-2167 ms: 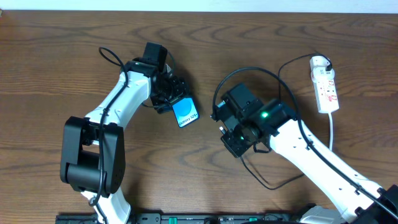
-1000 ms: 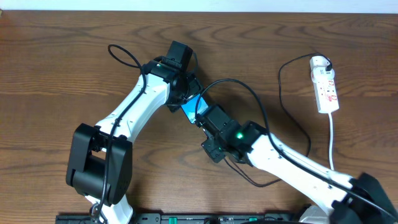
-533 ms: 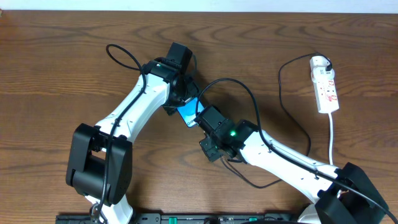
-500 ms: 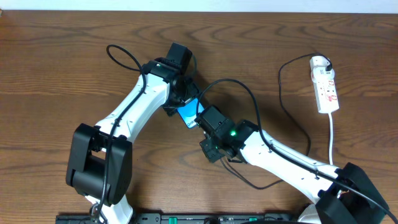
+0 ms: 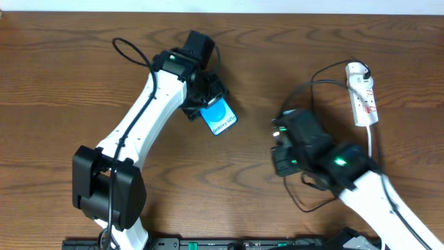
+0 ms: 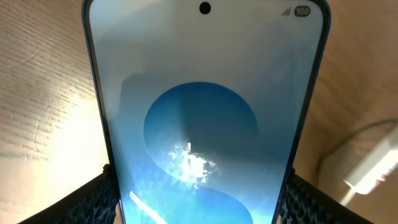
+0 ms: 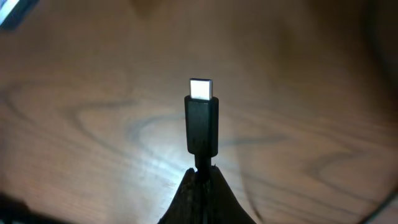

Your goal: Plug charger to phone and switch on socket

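The phone (image 5: 220, 119), blue screen up with dark text at its near end, is held in my left gripper (image 5: 206, 104) above the table. In the left wrist view the phone (image 6: 202, 118) fills the frame, with a finger pressed on each long edge of it (image 6: 202, 214). My right gripper (image 5: 279, 136) is shut on the charger, a thin black cable (image 5: 313, 82) that loops back to the socket (image 5: 364, 95). In the right wrist view the plug (image 7: 202, 121) sticks out from the closed fingers (image 7: 202, 180), its metal tip free. The plug is well to the right of the phone and apart from it.
The white power strip lies at the far right with its white cord (image 5: 372, 149) running toward the front edge. It also shows small in the left wrist view (image 6: 373, 173). The black cable loops on the table beneath my right arm (image 5: 305, 205).
My right gripper was at the phone's near end with the plug; it has pulled away to the right, still holding it. My left arm shifted the phone slightly up and right.
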You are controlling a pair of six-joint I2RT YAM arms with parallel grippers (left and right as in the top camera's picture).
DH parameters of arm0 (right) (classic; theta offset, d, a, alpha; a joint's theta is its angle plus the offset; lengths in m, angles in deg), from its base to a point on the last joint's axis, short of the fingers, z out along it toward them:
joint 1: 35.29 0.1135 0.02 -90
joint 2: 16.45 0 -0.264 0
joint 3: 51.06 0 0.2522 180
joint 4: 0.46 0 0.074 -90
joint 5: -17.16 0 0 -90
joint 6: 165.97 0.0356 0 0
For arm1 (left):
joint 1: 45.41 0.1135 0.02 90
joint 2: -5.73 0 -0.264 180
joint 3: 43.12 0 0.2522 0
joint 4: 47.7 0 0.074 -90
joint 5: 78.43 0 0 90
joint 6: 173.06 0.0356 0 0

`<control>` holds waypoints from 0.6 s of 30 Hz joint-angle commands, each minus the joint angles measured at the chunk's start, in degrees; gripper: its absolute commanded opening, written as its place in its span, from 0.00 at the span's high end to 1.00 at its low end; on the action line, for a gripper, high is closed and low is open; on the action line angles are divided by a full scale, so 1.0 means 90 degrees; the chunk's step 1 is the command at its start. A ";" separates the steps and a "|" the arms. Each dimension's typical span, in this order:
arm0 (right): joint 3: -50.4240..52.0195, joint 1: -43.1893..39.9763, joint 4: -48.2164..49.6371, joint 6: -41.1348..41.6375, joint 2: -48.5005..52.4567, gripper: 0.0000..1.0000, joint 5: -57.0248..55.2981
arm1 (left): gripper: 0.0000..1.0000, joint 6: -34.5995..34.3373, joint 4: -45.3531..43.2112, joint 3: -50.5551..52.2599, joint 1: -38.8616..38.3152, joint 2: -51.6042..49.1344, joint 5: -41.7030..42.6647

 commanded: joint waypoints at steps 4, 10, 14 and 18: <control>0.0374 -0.0573 0.0131 -0.0204 -0.0289 0.99 -0.0255 | 0.36 0.0010 0.0301 -0.0517 0.0046 0.0262 0.0899; 0.1212 -0.0571 0.0850 -0.0202 -0.0056 0.99 0.0328 | 0.36 0.0131 0.0828 -0.0515 0.0063 0.0257 0.1175; 0.1336 -0.0568 0.1081 -0.0374 0.0007 0.99 0.0935 | 0.36 0.0197 0.1037 -0.0515 0.0063 0.0257 0.1154; 0.1324 -0.0495 0.1156 -0.1093 0.0002 0.99 0.1887 | 0.36 0.0233 0.1035 -0.0515 0.0063 0.0257 0.1093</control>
